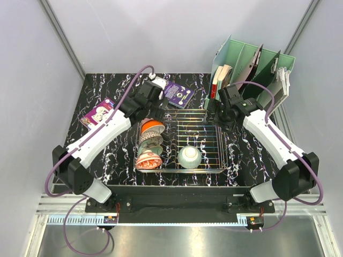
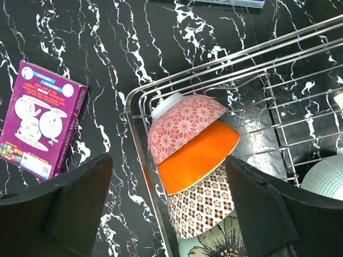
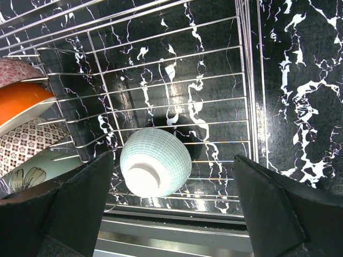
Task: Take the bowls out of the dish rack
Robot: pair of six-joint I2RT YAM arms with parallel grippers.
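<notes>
Left wrist view: left gripper spread wide above the bowls, holding nothing.

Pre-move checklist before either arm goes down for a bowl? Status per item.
1. Left fingers open and empty: ok. The left gripper is spread wide above the stack.
2. Left lined up: ok. The red floral bowl and orange bowl sit between the fingers in the wrist view.
3. Right fingers open and empty: ok. The right gripper holds nothing.
4. Right lined up: ok. The upturned pale green bowl lies between its fingers, nearer the left one.
5. Stack stable if one bowl is lifted: cannot tell. The bowls nest on edge in the dish rack.
6. Set-down spot: cannot tell. A purple box lies left of the rack.
</notes>
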